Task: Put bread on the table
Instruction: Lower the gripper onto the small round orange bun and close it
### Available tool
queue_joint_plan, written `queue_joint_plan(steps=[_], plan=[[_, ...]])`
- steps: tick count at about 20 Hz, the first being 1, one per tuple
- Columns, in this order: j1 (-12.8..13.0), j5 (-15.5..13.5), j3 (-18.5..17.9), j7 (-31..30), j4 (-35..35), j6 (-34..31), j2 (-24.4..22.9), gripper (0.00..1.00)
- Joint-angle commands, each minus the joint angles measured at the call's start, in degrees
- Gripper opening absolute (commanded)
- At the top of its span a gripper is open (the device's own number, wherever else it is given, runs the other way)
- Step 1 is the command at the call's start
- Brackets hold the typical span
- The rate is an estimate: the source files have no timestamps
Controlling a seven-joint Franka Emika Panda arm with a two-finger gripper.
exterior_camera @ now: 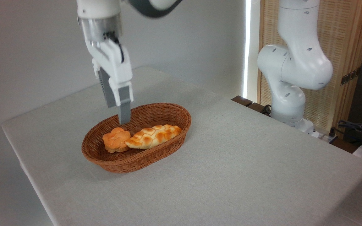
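A: Since everything rests on it, start with the table: a wide cloth-covered top, bare on every side of the wicker basket that sits left of centre.

B: And the arm?

A: It reaches down from the top left. The gripper hangs over the basket's back rim, and its jaws hold nothing. From this side the fingers overlap, but they stand fully open.

B: Where does the bread lie from them?

A: Almost straight below, a touch nearer the camera, at the basket's left end. It is roundish, so no long axis to line up with; I'd judge a plain descent would do.

B: Anything in the way?

A: The braided loaf lies just beside the bun on its right, seemingly touching, its length running toward the basket's right end. The basket wall crowds the left. A finger coming down on the right side might nudge that loaf.
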State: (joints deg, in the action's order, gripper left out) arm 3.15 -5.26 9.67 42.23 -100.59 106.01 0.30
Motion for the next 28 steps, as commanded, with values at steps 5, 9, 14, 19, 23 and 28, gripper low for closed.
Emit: queue_joint_plan(steps=[5, 9, 14, 19, 23, 28], plan=[[2.21, -0.89, 3.34, 0.48, -13.30, 17.02, 0.84, 1.00], [2.65, -0.89, 4.65, 0.48, -14.19, 20.28, 3.30, 1.00], [2.65, -0.45, 5.36, 0.48, -14.54, 23.71, 4.80, 0.60], [2.57, -0.46, 5.36, 0.57, -14.54, 23.72, 4.80, 0.47], [2.65, -0.45, 5.36, 0.66, -14.54, 23.72, 4.80, 0.47], [2.48, -0.37, 4.74, 0.31, -13.41, 22.75, 3.92, 0.43]])
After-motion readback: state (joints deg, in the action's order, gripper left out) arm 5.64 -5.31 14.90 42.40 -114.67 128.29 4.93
